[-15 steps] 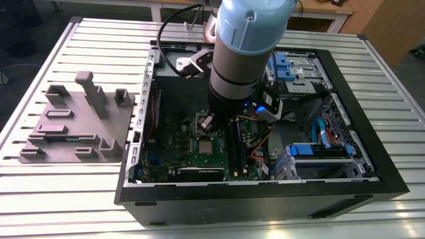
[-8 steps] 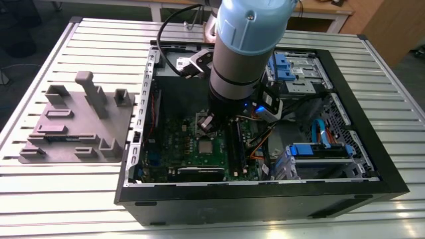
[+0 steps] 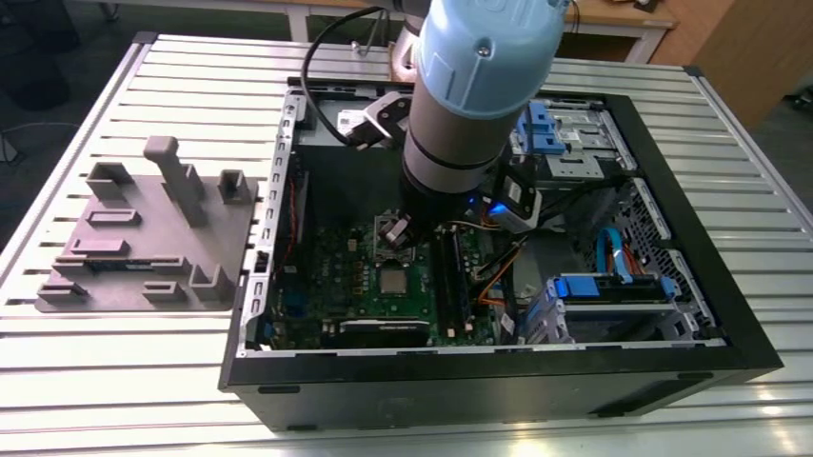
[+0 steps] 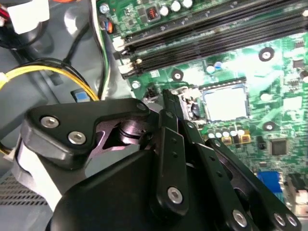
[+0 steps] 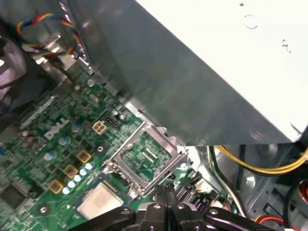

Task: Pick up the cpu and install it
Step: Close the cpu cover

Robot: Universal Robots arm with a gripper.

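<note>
Gripper [image 5: 166, 188], seemingly clenched on nothing, tip near the flat-lying cpu [image 5: 98, 200].

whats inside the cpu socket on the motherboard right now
The cpu lies in it, dull silver top facing up, with the socket frame swung open beside it. Whatever lies under the chip is covered by it and cannot be seen.

Black gripper [image 4: 168, 97] closed with fingers pressed together, tips just beside cpu [image 4: 225, 103], chip flat on green motherboard [image 4: 284, 72], yellow cables [image 4: 57, 68] well apart
</note>
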